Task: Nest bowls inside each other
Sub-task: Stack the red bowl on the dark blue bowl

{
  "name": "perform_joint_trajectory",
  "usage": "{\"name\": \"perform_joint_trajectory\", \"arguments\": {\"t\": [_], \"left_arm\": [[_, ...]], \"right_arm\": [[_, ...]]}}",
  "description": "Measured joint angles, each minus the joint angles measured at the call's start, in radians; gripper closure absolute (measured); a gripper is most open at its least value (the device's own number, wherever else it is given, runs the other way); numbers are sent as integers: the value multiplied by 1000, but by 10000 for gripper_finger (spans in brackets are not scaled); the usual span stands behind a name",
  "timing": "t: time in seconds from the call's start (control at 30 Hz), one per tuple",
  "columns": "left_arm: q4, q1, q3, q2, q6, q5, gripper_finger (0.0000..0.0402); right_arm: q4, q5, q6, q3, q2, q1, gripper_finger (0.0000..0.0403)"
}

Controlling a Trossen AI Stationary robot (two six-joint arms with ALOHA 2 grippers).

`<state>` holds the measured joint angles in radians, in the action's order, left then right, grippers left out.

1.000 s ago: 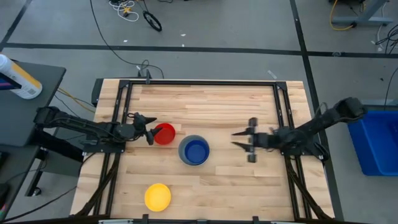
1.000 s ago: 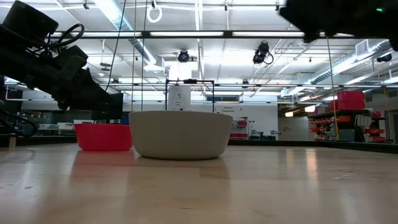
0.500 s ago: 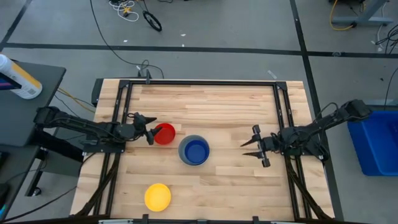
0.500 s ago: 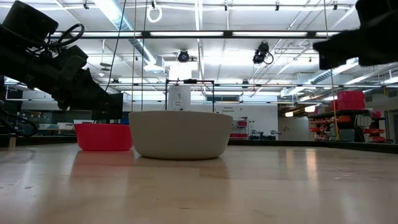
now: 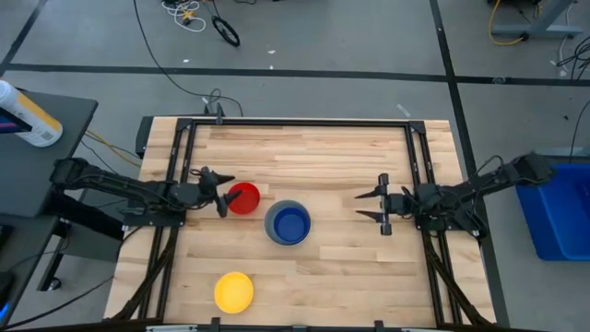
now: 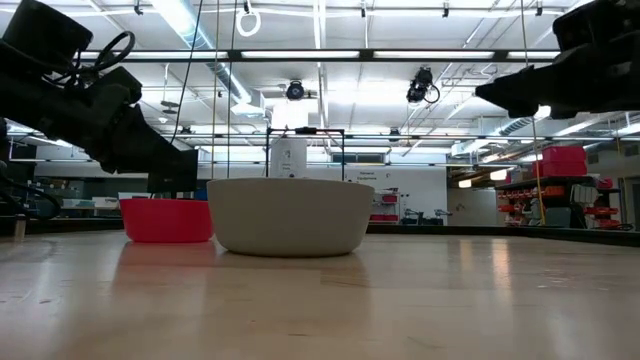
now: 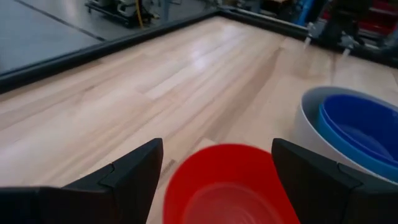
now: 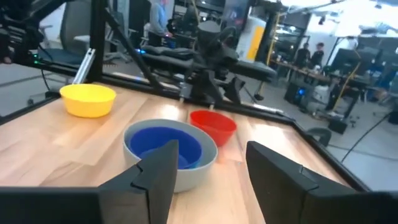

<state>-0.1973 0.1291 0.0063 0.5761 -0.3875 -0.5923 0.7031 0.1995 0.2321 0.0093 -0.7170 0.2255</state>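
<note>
A red bowl (image 5: 243, 197) stands on the wooden table left of centre. Just right of it a grey bowl (image 5: 289, 224) holds a blue bowl (image 5: 291, 224) nested inside. A yellow bowl (image 5: 233, 290) sits alone near the front edge. My left gripper (image 5: 224, 195) is open at the red bowl's left side. In the left wrist view its fingers stand on either side of the bowl's near rim (image 7: 217, 152). My right gripper (image 5: 359, 206) hovers open above bare wood right of the grey bowl, pointing at it.
Black frame rails (image 5: 175, 166) run along the table's left and right sides. A blue bin (image 5: 562, 207) stands beyond the right edge. Bare wood (image 5: 304, 148) spans the far quarter. People show in the room beyond (image 8: 320, 53).
My right gripper has drawn back a little toward the table's right edge and sunk lower, still pointing at the grey bowl. The bowls and my left gripper have kept their places.
</note>
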Motion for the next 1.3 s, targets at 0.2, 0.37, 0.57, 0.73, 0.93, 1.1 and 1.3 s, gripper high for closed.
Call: {"name": "perform_joint_trajectory", "arguments": {"t": [0.2, 0.37, 0.57, 0.73, 0.93, 1.1, 1.3], "left_arm": [[54, -25, 0, 0, -44, 50, 94], [81, -62, 0, 0, -73, 122, 93], [102, -107, 0, 0, -97, 149, 74], [113, -185, 0, 0, -134, 227, 62], [110, -273, 0, 0, -184, 257, 61], [107, -301, 0, 0, -206, 362, 61], [111, -300, 0, 0, -219, 402, 61]], "right_arm": [[-20, -90, -25, 0, 0, -47, 191], [-22, -99, -25, 0, 0, -57, 183], [-36, -99, -33, 0, 0, -57, 174], [-66, -100, -33, 0, 0, -57, 167], [-72, -99, -41, 0, -1, -57, 157], [-73, -100, -45, 0, -1, -57, 147], [-73, -100, -52, 0, -1, -57, 139]]}}
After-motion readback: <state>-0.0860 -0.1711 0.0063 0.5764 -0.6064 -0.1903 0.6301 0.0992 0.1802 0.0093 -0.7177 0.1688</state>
